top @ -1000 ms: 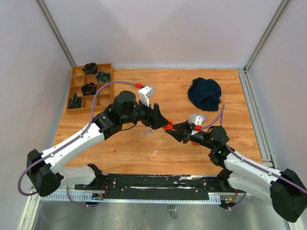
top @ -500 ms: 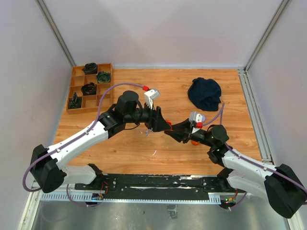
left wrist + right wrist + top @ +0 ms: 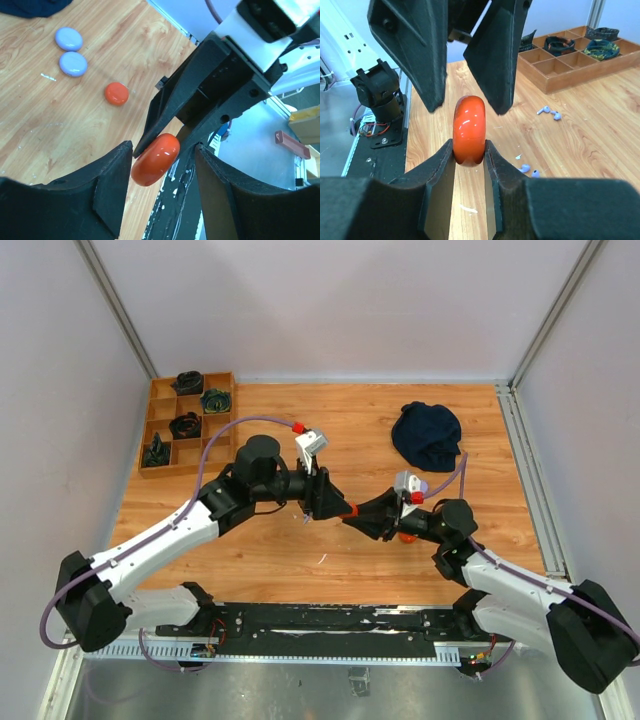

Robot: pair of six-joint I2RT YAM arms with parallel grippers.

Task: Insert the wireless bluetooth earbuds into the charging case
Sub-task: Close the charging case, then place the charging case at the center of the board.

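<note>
Between the two arms, over the middle of the wooden table [image 3: 350, 440], we see the right gripper [image 3: 469, 147] pressed tight on a glossy orange-red rounded plastic case [image 3: 469, 127]. It holds the case on its edge, with one black finger on each flat side. The left gripper [image 3: 162, 147] comes from the opposite side, and its two fingers stand apart with the same case between them. In the right wrist view we can see a thin gap on each side, so these fingers do not squeeze the case.

On the table, well apart from the case, lie the tiny pale lilac plastic earbuds [image 3: 549, 112]: two pieces close together near the tray, and two more [image 3: 527, 171] nearer to the right gripper. None of them is in the case.

In the left wrist view, further out, we find two pale lilac round pucks [image 3: 73, 63] just beside each other and one orange-red round puck [image 3: 116, 93] near them. A crumpled dark blue cloth [image 3: 427, 435] lies at the far right of the table, and a wooden tray with compartments [image 3: 205, 430] stands in the far left corner, with dark things in it
</note>
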